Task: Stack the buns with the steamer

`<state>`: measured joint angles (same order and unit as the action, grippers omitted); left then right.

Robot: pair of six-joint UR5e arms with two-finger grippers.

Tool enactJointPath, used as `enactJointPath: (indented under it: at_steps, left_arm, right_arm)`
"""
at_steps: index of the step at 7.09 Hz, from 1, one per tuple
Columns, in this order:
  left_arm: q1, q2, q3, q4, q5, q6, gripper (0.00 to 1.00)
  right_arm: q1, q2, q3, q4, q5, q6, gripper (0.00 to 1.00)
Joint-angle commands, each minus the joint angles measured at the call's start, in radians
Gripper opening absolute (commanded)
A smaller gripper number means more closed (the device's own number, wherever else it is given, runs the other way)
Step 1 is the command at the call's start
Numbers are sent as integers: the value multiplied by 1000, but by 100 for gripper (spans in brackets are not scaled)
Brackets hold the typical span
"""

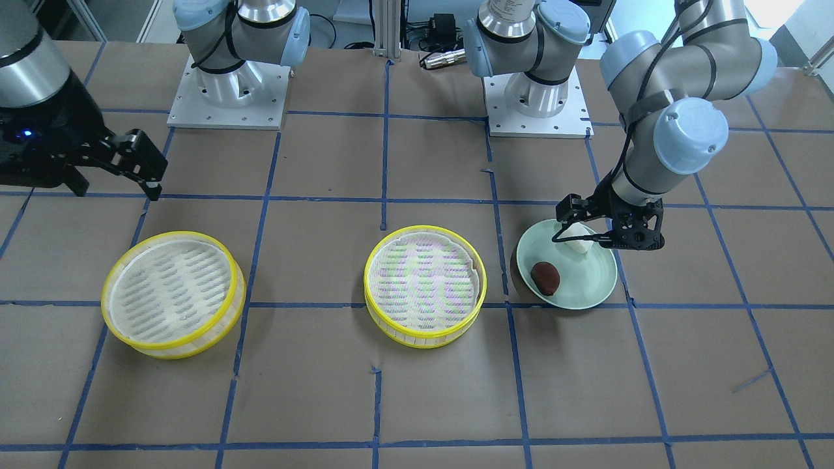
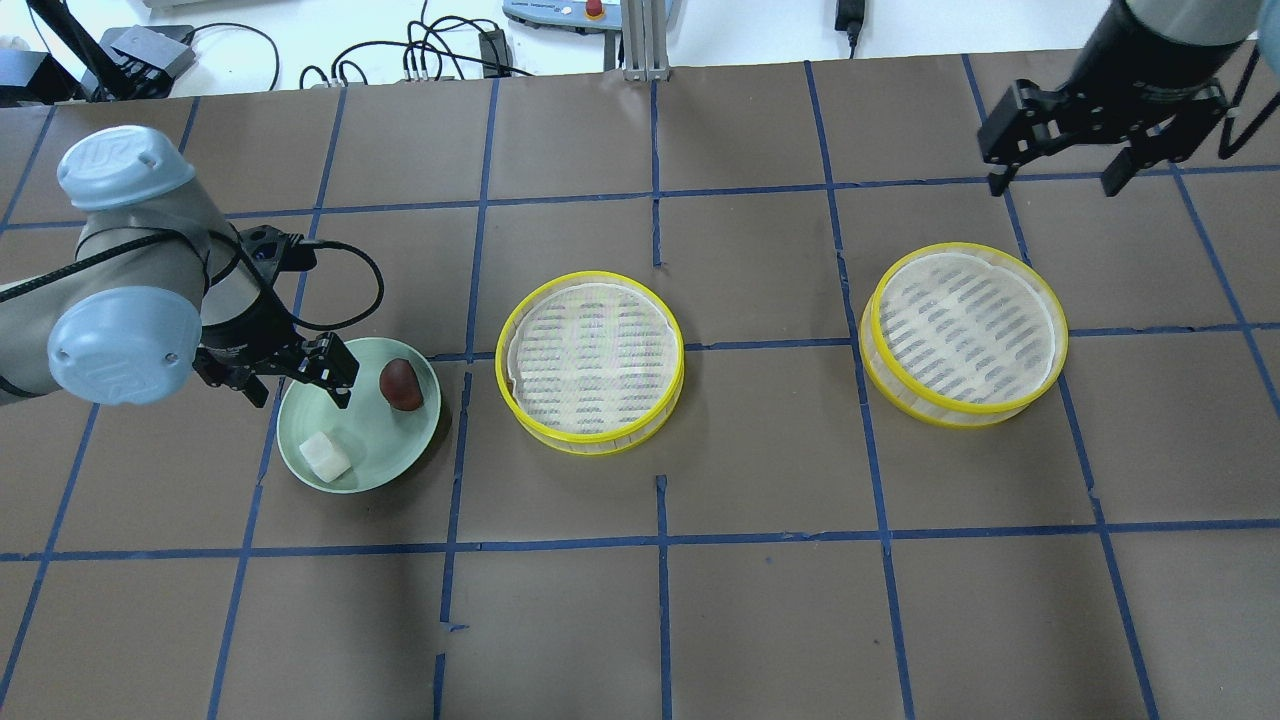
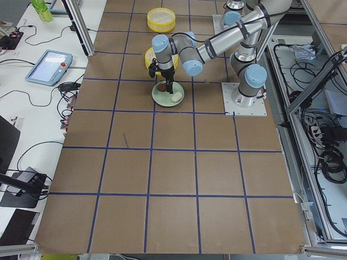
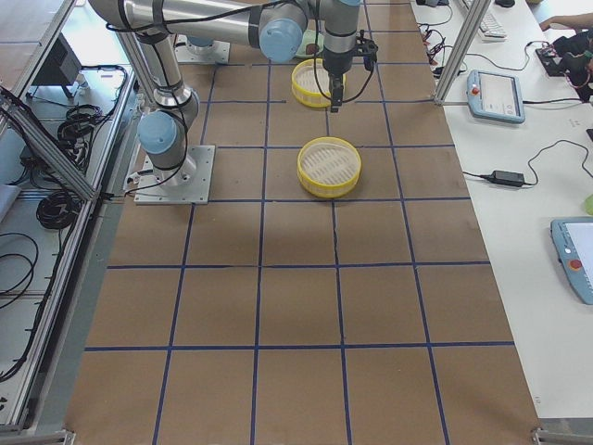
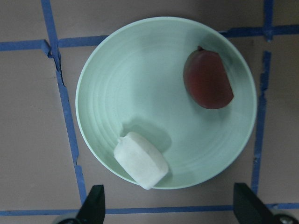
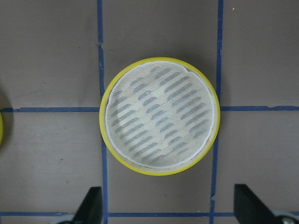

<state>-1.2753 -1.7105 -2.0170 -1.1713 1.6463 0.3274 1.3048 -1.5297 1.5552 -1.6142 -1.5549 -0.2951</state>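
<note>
A white oblong bun (image 2: 325, 457) (image 1: 576, 239) (image 5: 140, 159) and a dark reddish-brown bun (image 2: 401, 384) (image 1: 545, 277) (image 5: 208, 80) lie apart on a pale green plate (image 2: 372, 440) (image 1: 589, 283) (image 5: 140, 84). My left gripper (image 2: 295, 390) (image 1: 603, 236) (image 5: 170, 205) is open and empty above the plate, nearest the white bun. Two yellow-rimmed steamer trays stand empty: one in the middle (image 2: 590, 360) (image 1: 425, 283), one further right (image 2: 965, 330) (image 1: 172, 293) (image 6: 160, 115). My right gripper (image 2: 1055, 178) (image 1: 114, 185) (image 6: 168, 205) is open and empty, high above the table beyond the right tray.
The table is brown paper with a blue tape grid (image 2: 660, 540). The two arm bases (image 1: 228, 98) (image 1: 537, 98) stand at the robot side. Cables and boxes (image 2: 440, 50) lie beyond the far edge.
</note>
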Motion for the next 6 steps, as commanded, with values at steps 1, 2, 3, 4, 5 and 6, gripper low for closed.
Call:
enactJointPath:
  at_steps: [1, 2, 3, 4, 5, 6]
  left_arm:
    - [21, -66, -14, 31, -5, 15, 93]
    - [21, -84, -16, 50, -5, 15, 88]
    - [19, -87, -26, 50, -6, 16, 59]
    - [19, -87, -46, 51, -3, 16, 35]
    - [19, -87, -51, 50, -5, 16, 17]
    - [19, -87, -49, 51, -9, 13, 2]
  right_arm:
    - [-58, 2, 13, -4, 4, -84, 100]
    - [-62, 2, 20, -7, 1, -85, 99]
    - [-62, 20, 57, -54, 4, -85, 97]
    - [-62, 93, 109, -193, 6, -84, 97]
    - [-62, 193, 146, -322, 4, -85, 97]
    - [-64, 227, 160, -357, 3, -87, 97]
